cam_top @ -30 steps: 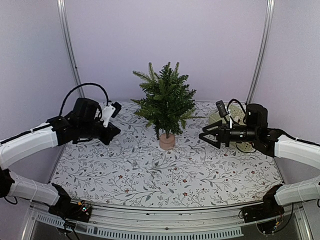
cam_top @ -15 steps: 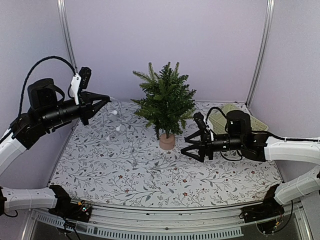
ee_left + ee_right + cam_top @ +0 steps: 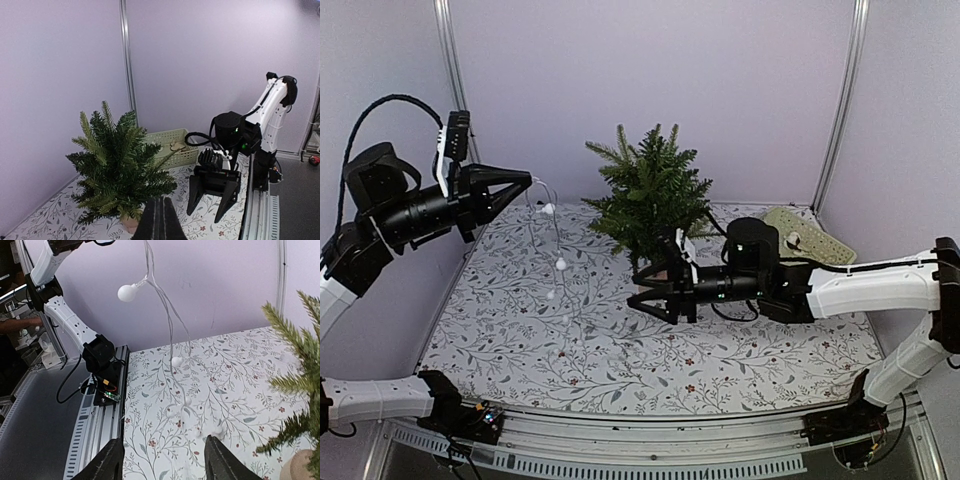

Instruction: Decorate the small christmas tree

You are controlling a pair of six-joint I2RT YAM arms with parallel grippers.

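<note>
Standing open, right claw [image 3: 641, 295] hovers beside the small christmas tree [image 3: 650, 200]; left claw [image 3: 525, 182] pinches light string [image 3: 560, 264].

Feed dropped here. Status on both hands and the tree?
Left hand shut on light string, held high. Right hand open, low, across base of tree. Tree upright, bare.
</note>
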